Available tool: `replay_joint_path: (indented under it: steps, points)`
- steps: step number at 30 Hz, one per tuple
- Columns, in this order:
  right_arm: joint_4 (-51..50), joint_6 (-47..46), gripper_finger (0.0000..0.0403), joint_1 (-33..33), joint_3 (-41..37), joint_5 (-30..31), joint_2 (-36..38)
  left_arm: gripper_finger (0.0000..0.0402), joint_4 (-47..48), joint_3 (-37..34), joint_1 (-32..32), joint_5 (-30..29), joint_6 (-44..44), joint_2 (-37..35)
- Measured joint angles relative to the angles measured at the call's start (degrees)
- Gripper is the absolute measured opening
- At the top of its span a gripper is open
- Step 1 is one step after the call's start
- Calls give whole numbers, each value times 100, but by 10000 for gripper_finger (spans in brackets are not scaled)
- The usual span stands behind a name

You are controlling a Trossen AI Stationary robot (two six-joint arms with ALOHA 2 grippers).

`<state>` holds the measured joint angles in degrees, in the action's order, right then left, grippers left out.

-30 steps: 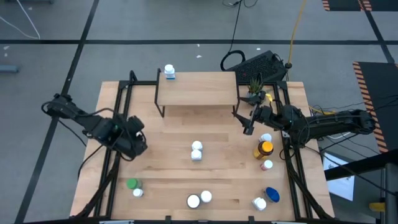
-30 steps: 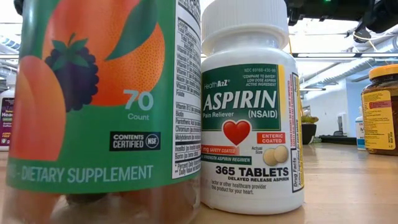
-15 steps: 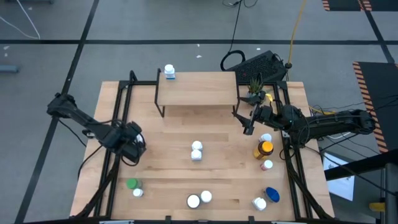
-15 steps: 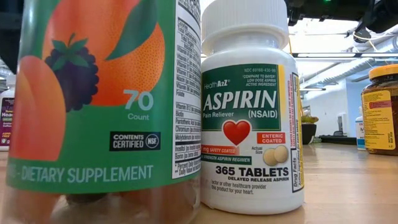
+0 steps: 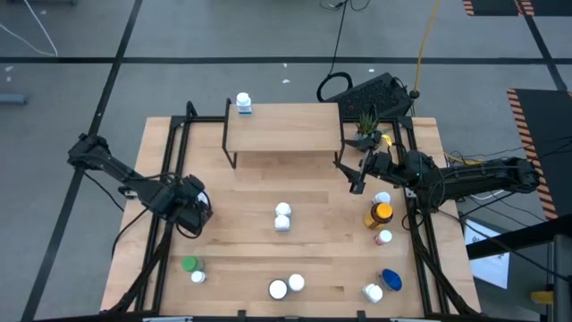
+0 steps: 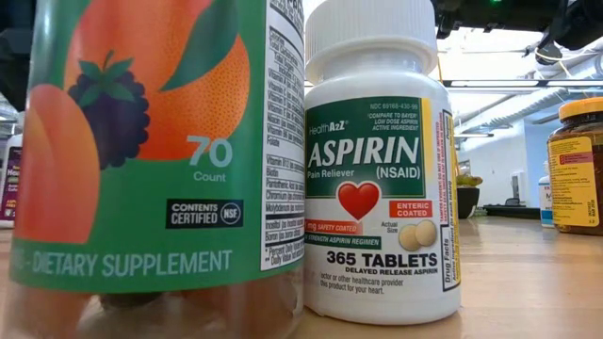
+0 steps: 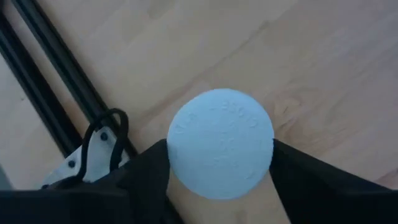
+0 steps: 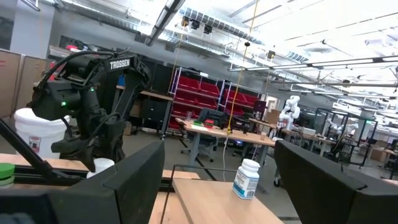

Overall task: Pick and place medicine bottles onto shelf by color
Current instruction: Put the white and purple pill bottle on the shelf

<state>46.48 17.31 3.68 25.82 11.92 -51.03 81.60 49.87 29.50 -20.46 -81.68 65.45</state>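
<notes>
White-capped bottle (image 7: 221, 144) between left jaws, body hidden

At the left of the low view, the green supplement bottle (image 6: 151, 160) reads "70 Count", "CONTENTS CERTIFIED NSF" and "DIETARY SUPPLEMENT". Right of it, the white bottle (image 6: 377, 169) reads "HealthA2Z ASPIRIN (NSAID)", "Pain Reliever", "ENTERIC COATED", "365 TABLETS". The far arm (image 8: 93, 99), left in the right wrist view, bears "TROSSEN".
</notes>
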Motion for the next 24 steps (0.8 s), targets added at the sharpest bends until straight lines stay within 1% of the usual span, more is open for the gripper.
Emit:
replay_joint_path:
  steps: [2,3,7,9,13,17,21,24]
  points:
    - [-2,31,299,0,0,-2,0,225,-80,0,-4,-29,-1,0]
    - [-1,31,299,0,0,-2,0,223,-98,0,-22,-33,9,0]
    - [7,53,299,0,0,-2,0,223,-243,25,-182,-14,25,-3]
    - [22,77,299,4,0,-4,0,228,-452,108,-305,-17,192,0]
    - [0,142,299,72,0,-8,0,242,-963,349,-601,-51,1041,2]
    - [0,52,299,170,0,-15,2,230,-971,814,-1048,-155,1868,38]
    - [-9,-41,299,260,0,-24,0,226,-961,1608,-1645,-209,2907,124]
    - [-52,-78,299,304,0,-24,0,231,-967,2336,-2144,-213,3786,311]
